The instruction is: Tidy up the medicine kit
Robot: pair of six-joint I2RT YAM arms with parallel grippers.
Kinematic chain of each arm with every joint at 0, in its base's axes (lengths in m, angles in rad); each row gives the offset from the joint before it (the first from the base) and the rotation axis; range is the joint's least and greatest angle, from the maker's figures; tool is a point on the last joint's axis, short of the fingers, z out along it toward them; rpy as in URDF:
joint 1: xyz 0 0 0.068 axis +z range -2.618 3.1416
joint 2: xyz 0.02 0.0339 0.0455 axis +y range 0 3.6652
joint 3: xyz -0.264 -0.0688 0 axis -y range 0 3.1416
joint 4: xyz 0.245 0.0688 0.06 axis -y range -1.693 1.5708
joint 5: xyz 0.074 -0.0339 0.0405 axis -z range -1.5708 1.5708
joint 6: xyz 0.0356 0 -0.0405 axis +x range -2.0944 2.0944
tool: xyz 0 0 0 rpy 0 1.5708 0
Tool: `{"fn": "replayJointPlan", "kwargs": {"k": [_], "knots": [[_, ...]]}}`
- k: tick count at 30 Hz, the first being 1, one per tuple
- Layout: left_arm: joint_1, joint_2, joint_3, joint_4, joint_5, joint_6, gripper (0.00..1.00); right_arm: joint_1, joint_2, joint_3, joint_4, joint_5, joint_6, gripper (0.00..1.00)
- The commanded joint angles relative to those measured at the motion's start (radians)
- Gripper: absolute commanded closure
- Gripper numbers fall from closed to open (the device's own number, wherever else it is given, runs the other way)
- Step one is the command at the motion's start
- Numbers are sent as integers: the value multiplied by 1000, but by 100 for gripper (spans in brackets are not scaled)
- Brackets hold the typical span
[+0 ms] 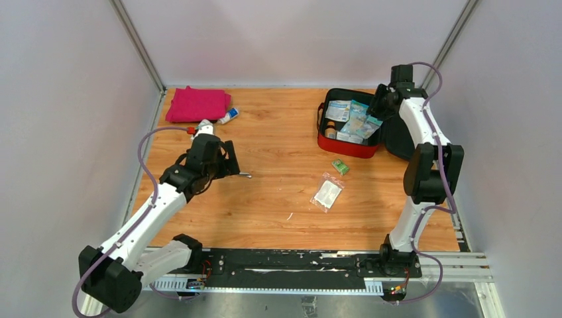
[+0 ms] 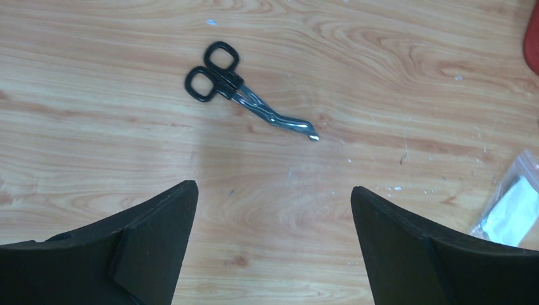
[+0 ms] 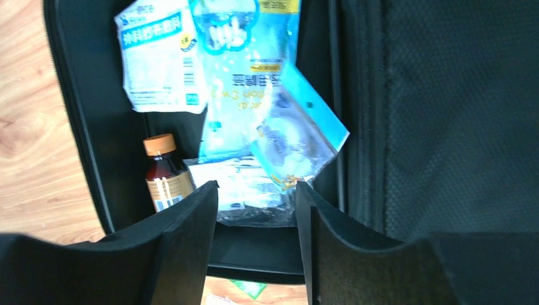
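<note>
The red medicine kit (image 1: 348, 147) lies open at the back right, its black lid flat to the right. Inside are several blue and white packets (image 3: 245, 76) and a brown bottle (image 3: 162, 175). My right gripper (image 1: 380, 106) hovers over the kit's right side, open and empty (image 3: 257, 187), just above the packets. Black-handled scissors (image 2: 245, 95) lie on the table ahead of my left gripper (image 2: 273, 190), which is wide open and empty. In the top view the left gripper (image 1: 228, 162) is over the left middle of the table, and only the scissors' tip (image 1: 246, 176) shows.
A folded pink cloth (image 1: 197, 104) and a small white tube (image 1: 228, 116) lie at the back left. A green packet (image 1: 340, 166) and a clear plastic bag (image 1: 327, 193) lie in front of the kit. White walls stand on three sides.
</note>
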Motion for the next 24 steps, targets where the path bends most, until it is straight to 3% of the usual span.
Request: {"fn": "replayJointPlan", "kwargs": {"k": [1, 4, 11, 17, 24], "knots": [[65, 24, 55, -36, 39, 48, 4, -8, -70, 2, -107, 92, -43, 45], [105, 45, 90, -51, 44, 69, 4, -8, -155, -63, -95, 93, -47, 46], [171, 84, 152, -75, 54, 108, 4, -5, -266, -176, -61, 21, -50, 59], [185, 63, 149, -85, 103, 101, 4, 4, -125, -69, -89, 31, -69, 73], [186, 26, 128, -115, 81, 120, 4, 33, 89, 137, -190, 168, -112, 76]]}}
